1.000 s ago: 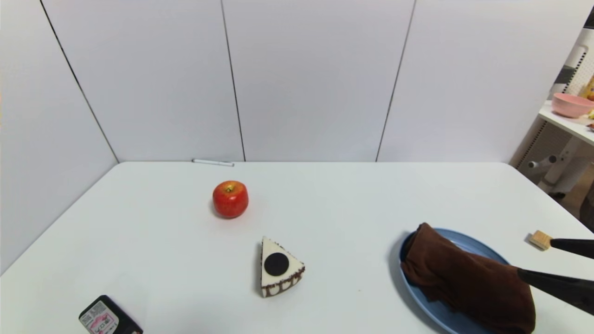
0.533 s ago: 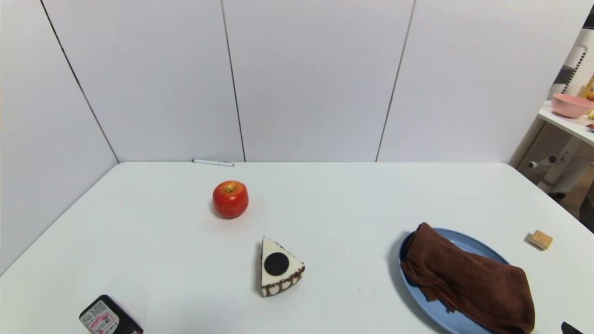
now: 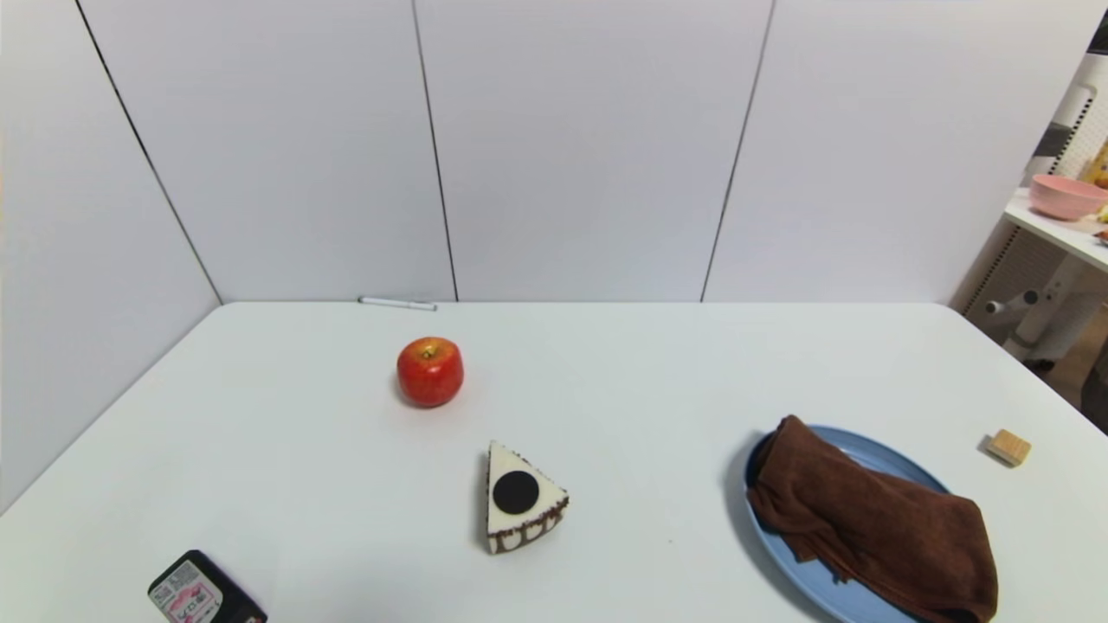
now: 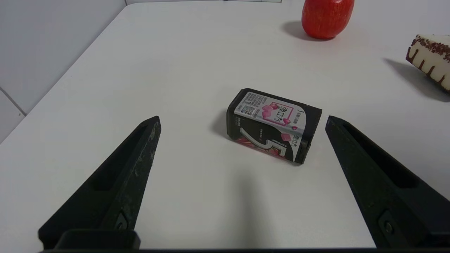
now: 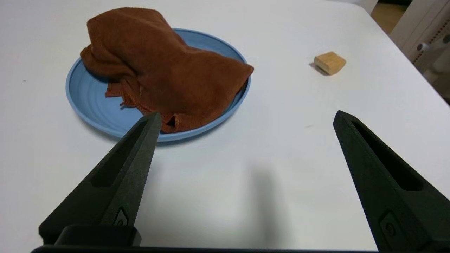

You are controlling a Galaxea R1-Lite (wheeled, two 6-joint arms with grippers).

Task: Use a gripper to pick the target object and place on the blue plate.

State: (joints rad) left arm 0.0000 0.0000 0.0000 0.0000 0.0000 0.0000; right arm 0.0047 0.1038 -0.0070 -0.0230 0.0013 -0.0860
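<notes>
The dark brown towel (image 3: 870, 519) lies rumpled on the light-blue plate (image 3: 874, 450) at the table's near right; in the right wrist view the towel (image 5: 165, 70) covers most of the plate (image 5: 88, 102). My right gripper (image 5: 246, 117) is open and empty over bare table, just short of the plate's rim, apart from the towel. It is out of the head view. My left gripper (image 4: 242, 119) hangs open and empty at the table's near left, also out of the head view.
A red apple (image 3: 429, 371) and a cake wedge (image 3: 519, 510) sit mid-table. A black gum box (image 4: 273, 125) lies just ahead of the left gripper. A small wooden block (image 3: 1008, 447) rests right of the plate. A white pen (image 3: 397, 303) lies by the back wall.
The right gripper's fingers, which reached the towel's near end a second ago, have drawn back out of the head view. The towel stays on the plate.
</notes>
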